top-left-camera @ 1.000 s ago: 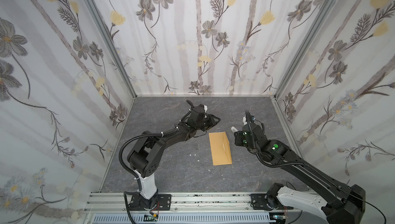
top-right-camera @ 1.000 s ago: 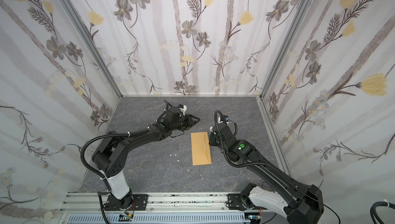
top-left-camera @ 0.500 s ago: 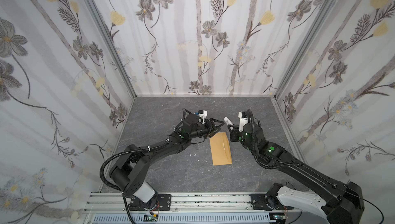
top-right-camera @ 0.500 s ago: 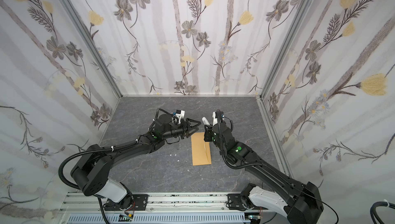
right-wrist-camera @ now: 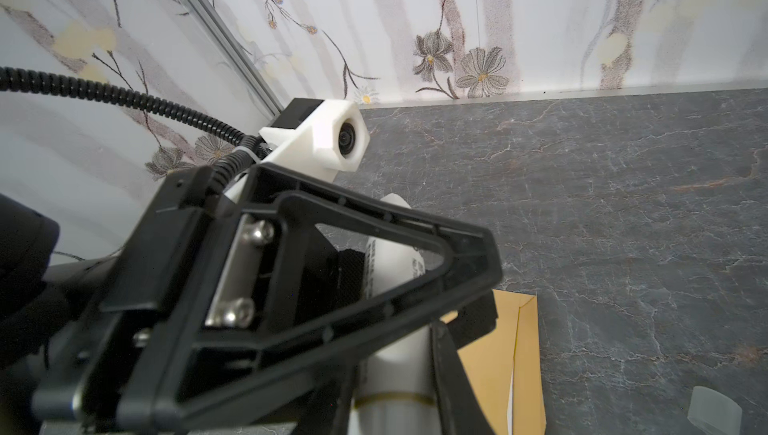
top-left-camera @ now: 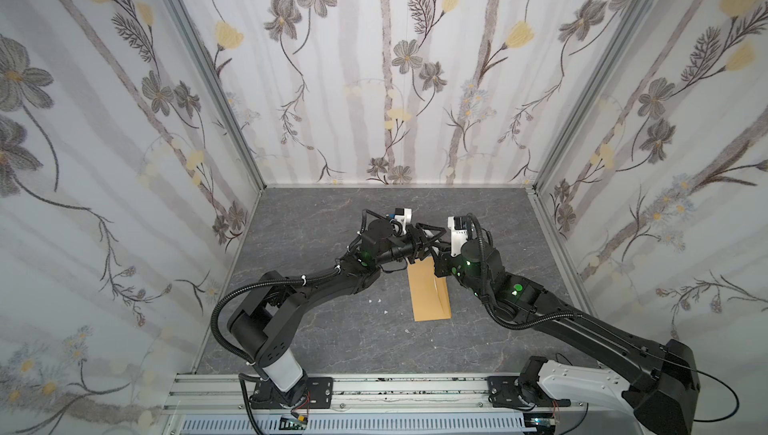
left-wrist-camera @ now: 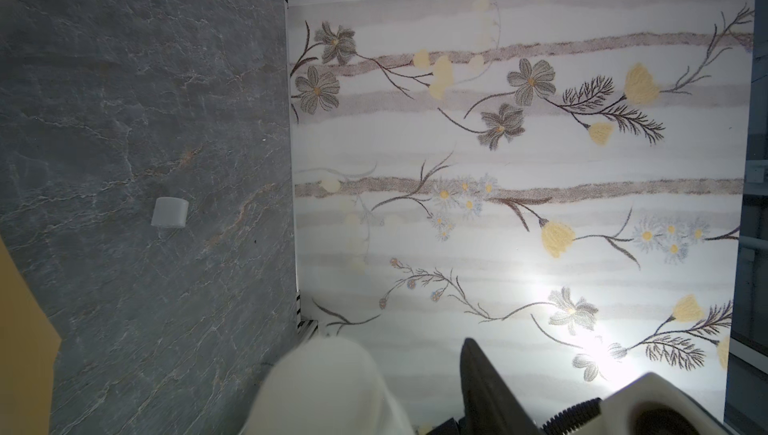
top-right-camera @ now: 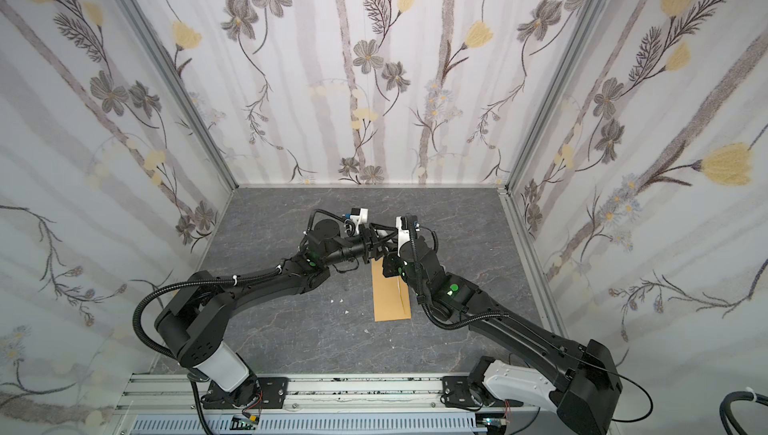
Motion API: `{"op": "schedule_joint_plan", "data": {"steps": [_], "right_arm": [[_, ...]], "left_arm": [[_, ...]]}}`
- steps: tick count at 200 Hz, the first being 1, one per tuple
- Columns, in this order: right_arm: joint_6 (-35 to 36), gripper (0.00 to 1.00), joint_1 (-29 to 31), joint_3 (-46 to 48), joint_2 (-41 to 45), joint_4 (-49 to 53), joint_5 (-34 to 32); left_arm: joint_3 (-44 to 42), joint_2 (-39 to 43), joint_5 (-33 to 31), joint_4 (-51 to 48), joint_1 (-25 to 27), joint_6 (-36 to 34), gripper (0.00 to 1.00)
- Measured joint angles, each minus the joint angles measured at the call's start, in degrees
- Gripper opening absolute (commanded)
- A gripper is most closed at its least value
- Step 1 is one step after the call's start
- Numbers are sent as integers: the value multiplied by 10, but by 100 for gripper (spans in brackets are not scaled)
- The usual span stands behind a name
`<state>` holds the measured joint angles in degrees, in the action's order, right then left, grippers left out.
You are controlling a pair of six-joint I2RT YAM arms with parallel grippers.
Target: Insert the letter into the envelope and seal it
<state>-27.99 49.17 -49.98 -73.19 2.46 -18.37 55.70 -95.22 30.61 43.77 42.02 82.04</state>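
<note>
Now both arms have swung inward and meet over the far end of the envelope (top-left-camera: 430, 296), which lies flat on the worktop (top-left-camera: 332, 329). The right claw (top-left-camera: 438, 255) is clamped on the white tube (right-wrist-camera: 390, 262). The left claw (top-left-camera: 426, 241) has come right up against it, but I cannot tell whether its jaws grip the tube. A small clear cap (left-wrist-camera: 169, 212) lies loose nearby. The letter is out of sight, probably already inside, so this looks like preparation for sealing.

kraft-brown envelope (top-left-camera: 429, 296), grey veined tabletop (top-left-camera: 353, 341), white tube (right-wrist-camera: 390, 366), floral-print walls (top-left-camera: 374, 80)
</note>
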Motion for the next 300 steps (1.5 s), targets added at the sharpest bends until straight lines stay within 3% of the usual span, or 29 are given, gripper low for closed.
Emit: {"op": "schedule_joint_plan", "data": {"steps": [13,28,62,92,129,164,280,289,300], "right_arm": [[0,0,3,0,0,0,-4],[0,0,5,0,0,0,-12],[-5,0,7,2,0,-2,-28],[-11,0,7,2,0,0,-44],[-15,0,7,2,-4,0,-47],[-15,0,11,2,-9,-3,-50],[-16,0,22,4,-12,-7,-45],[-16,0,22,4,-12,-7,-45],[-15,0,22,4,-12,-8,-45]], "left_arm": [[0,-2,-2,6,0,9,37],[0,-4,-5,10,-1,22,37],[-6,-3,-4,21,0,22,46],[-24,5,-4,29,0,25,47],[-29,9,-6,37,0,31,37],[-28,8,-14,36,-1,45,33],[-18,-15,-10,53,-1,48,38],[-18,-16,-10,55,-1,48,35],[-18,-17,-12,57,-1,52,22]]}}
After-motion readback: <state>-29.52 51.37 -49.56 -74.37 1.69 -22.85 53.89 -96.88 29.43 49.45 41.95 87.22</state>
